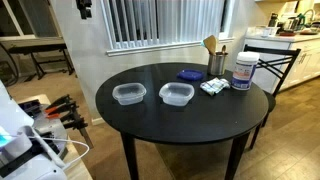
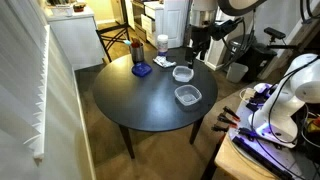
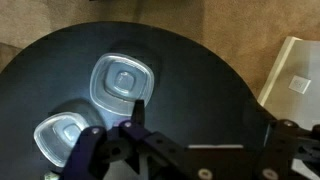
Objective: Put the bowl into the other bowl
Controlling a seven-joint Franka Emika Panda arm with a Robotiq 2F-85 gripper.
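Note:
The bowl [image 1: 128, 94], greyish and see-through, sits on the round black table [image 1: 180, 120]. It shows in both exterior views [image 2: 187, 95] and in the wrist view [image 3: 124, 80]. The other bowl [image 1: 176, 94], whiter and frostier, stands beside it, a short gap apart [image 2: 182, 73] [image 3: 62, 135]. My gripper [image 2: 198, 52] hangs above the table's edge, closest to the greyish bowl. In the wrist view its fingers [image 3: 115, 125] are spread, open and empty, well above both bowls.
At one side of the table stand a blue flat object [image 1: 188, 74], a cup with wooden utensils [image 1: 215, 60], a white jar with a blue label [image 1: 243, 70] and a white packet [image 1: 213, 87]. A chair [image 1: 275, 60] stands behind them.

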